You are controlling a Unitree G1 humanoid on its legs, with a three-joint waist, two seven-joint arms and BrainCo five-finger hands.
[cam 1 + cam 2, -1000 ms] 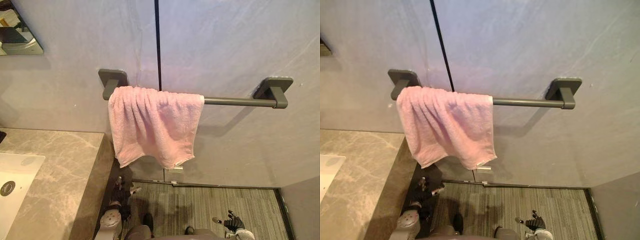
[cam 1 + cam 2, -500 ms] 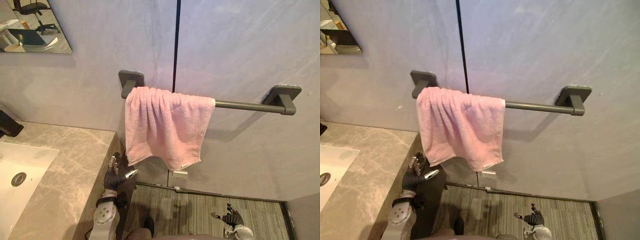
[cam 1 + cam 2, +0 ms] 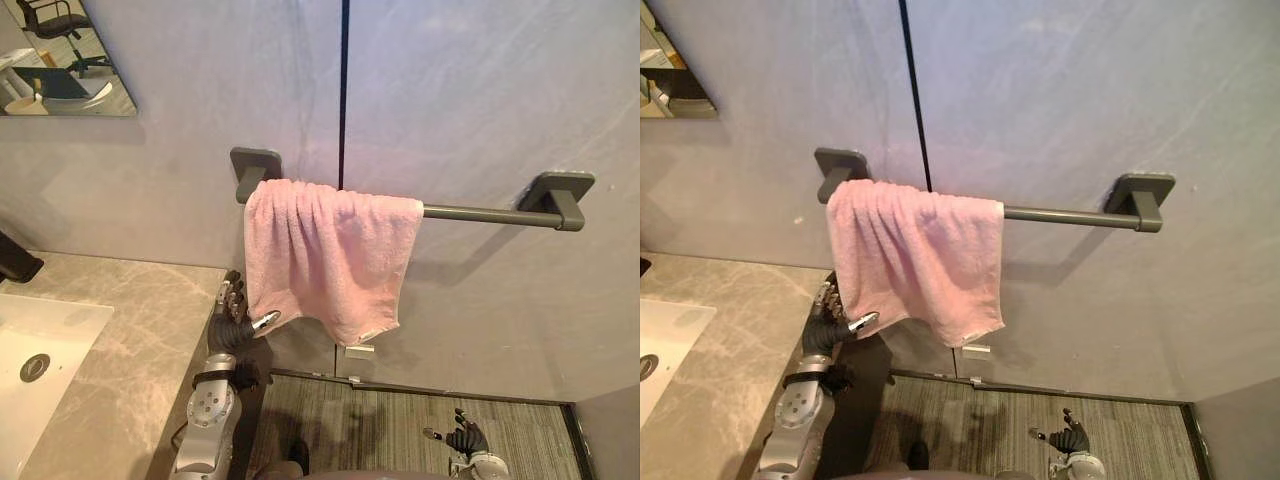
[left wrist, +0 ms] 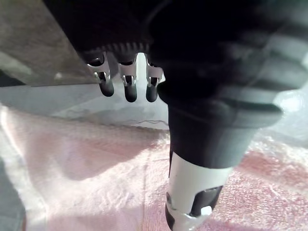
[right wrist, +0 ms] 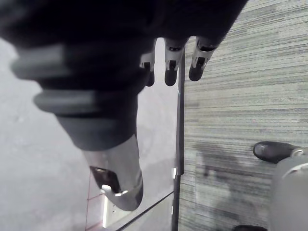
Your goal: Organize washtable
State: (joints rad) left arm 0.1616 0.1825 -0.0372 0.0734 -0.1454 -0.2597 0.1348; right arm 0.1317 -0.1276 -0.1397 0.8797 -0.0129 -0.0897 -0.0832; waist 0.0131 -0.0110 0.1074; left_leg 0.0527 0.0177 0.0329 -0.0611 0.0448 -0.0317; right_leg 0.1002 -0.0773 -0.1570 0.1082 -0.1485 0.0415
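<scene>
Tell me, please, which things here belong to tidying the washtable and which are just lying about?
Part of the job: pink towel draped on the towel rail; left hand, open, by its lower corner; countertop.
Just there: sink; mirror; right hand, open, hanging low.

Pink towel point(image 3: 325, 255) fluffy terry cloth; rail point(image 3: 480, 213) matt metal; counter point(image 3: 130, 340) polished marble.

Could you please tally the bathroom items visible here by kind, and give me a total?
Towel: 1
Towel rail: 1
Mirror: 1
Sink: 1
Countertop: 1
Total: 5
</scene>
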